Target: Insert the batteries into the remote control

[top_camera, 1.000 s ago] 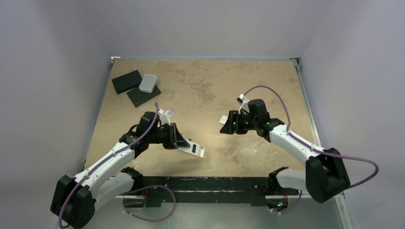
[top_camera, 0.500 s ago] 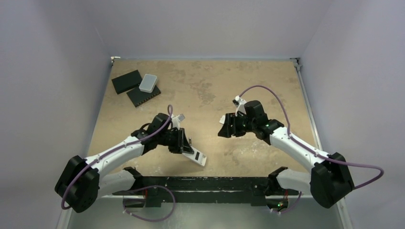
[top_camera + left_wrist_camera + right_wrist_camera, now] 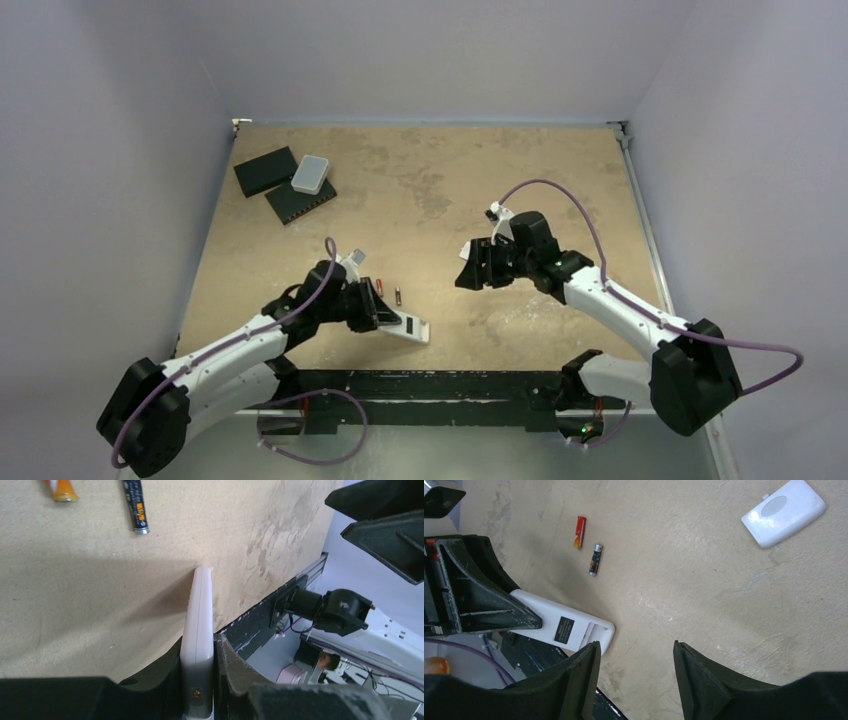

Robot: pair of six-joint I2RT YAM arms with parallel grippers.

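My left gripper point(image 3: 388, 314) is shut on the white remote control point(image 3: 411, 329), low over the table near its front edge. The left wrist view shows the remote point(image 3: 198, 625) edge-on between both fingers. Its plain back with the dark label point(image 3: 564, 628) faces up, and an open recess shows at its free end. The two batteries lie side by side just beyond it: a reddish-orange one point(image 3: 380, 288) point(image 3: 580, 531) and a dark one point(image 3: 398, 296) point(image 3: 594, 559). My right gripper point(image 3: 466, 270) point(image 3: 635, 647) hovers open and empty to the right of the remote.
A small white cover piece point(image 3: 783, 512) lies on the table by the right gripper. Two flat black slabs point(image 3: 265, 170) point(image 3: 301, 204) and a light grey rounded box point(image 3: 310, 174) sit at the back left. A black rail point(image 3: 430, 385) runs along the near edge.
The left arm has drawn the remote back and down toward the near edge, uncovering both batteries. The right gripper has hardly moved.
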